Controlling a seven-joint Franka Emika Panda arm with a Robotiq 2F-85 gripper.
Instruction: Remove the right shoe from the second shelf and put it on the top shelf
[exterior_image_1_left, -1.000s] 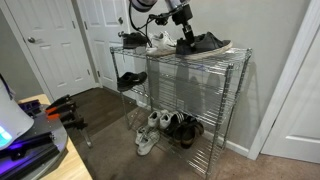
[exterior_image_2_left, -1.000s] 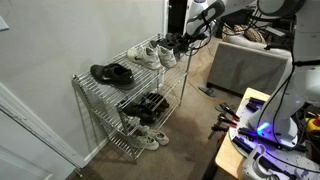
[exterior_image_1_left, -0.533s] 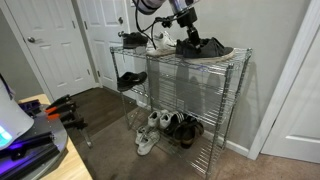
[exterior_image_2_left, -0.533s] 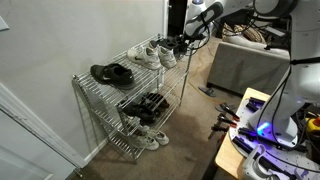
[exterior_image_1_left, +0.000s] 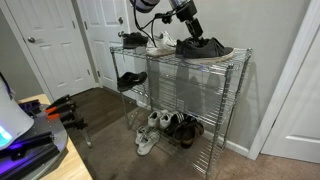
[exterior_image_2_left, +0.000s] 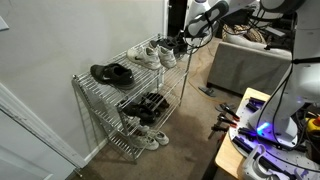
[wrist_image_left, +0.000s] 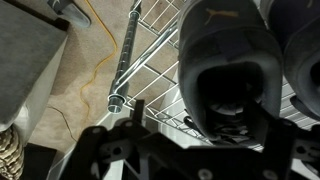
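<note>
The right shoe (exterior_image_1_left: 205, 47) lies on the top shelf (exterior_image_1_left: 228, 58) of the chrome wire rack, at the end farthest from the white doors in an exterior view. It rests sole down, with its thin paler sole edge showing along the side.

The end effector (exterior_image_1_left: 190, 27) hangs directly over the shoe, close above its opening. That view does not show whether any finger touches the shoe. In the wrist view the shoe (wrist_image_left: 225, 70) fills the middle of the picture, its dark opening and tongue facing the camera. The end effector (wrist_image_left: 200, 125) comes in from the bottom edge with its fingers spread, one outside the shoe and the other at its opening, and nothing clamped between them. Beside the shoe, the shelf's wire edge and a corner post stand out against the carpet (wrist_image_left: 80, 90) below. A second dark rounded shape at the right edge of that view is too cropped to name.

From the other side of the room the end effector (exterior_image_2_left: 188, 38) sits over the far end of the rack, and the shoe beneath it is mostly hidden.

Also on the top shelf are two white sneakers (exterior_image_1_left: 160, 42) near the middle and a black shoe (exterior_image_1_left: 133, 40) at the end by the doors, well apart from the end effector. The second shelf (exterior_image_1_left: 165, 90) carries a black low-cut shoe (exterior_image_1_left: 130, 80) at that same end. White sneakers (exterior_image_1_left: 150, 130) and a dark pair (exterior_image_1_left: 183, 128) are on the lowest tier.
</note>
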